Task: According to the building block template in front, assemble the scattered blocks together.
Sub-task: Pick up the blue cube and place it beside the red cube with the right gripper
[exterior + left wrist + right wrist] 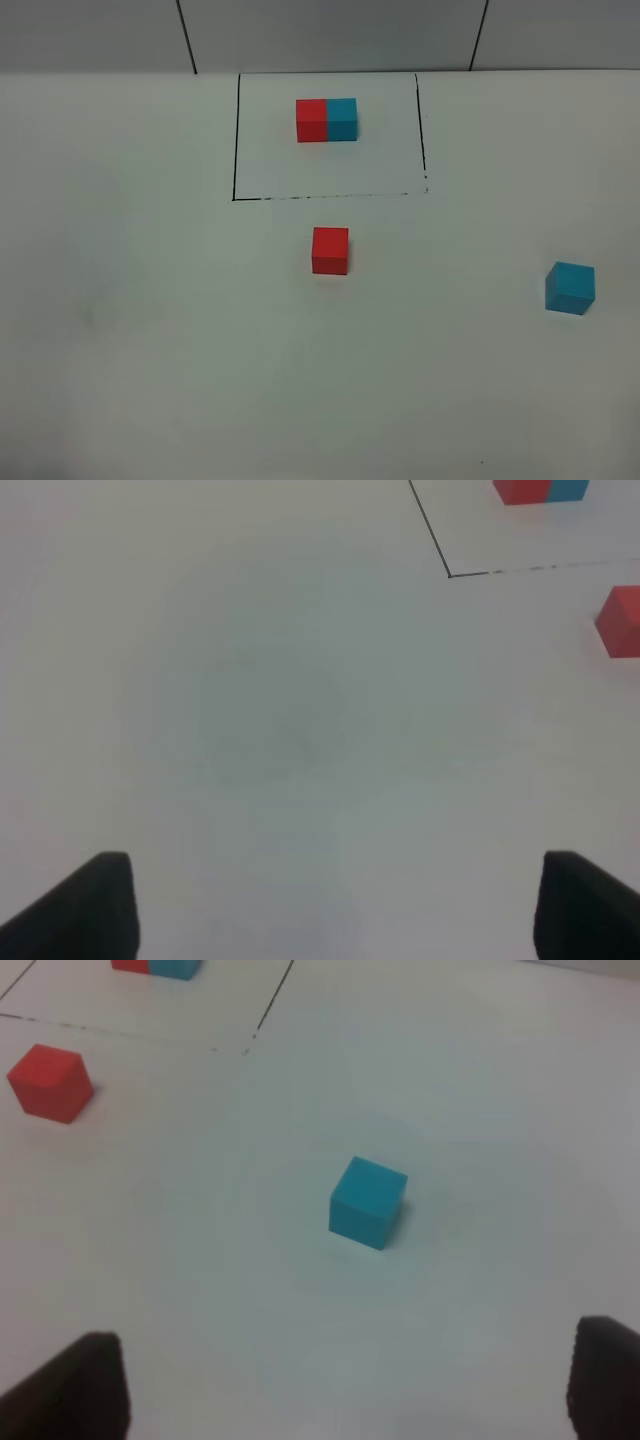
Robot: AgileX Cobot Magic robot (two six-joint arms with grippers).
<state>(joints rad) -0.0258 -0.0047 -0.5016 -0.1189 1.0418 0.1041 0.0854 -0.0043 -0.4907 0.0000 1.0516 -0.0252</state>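
My left pincer (340, 910) and right pincer (345, 1385) hang spread wide, empty. The red cube (330, 250) sits just nearside of the framed template (327, 120). The cyan cube (570, 288) is off right, so I reckon that's the right pincer's job.

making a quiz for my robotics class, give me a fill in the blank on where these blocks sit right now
1. In the exterior high view, the template pair inside the black drawn frame has its red half on the ____.
2. The loose red cube lies ____ that frame.
3. The loose cube nearest the right gripper is coloured ____.
4. The left gripper and the right one both hold ____.

Missing words: left; outside; cyan; nothing.
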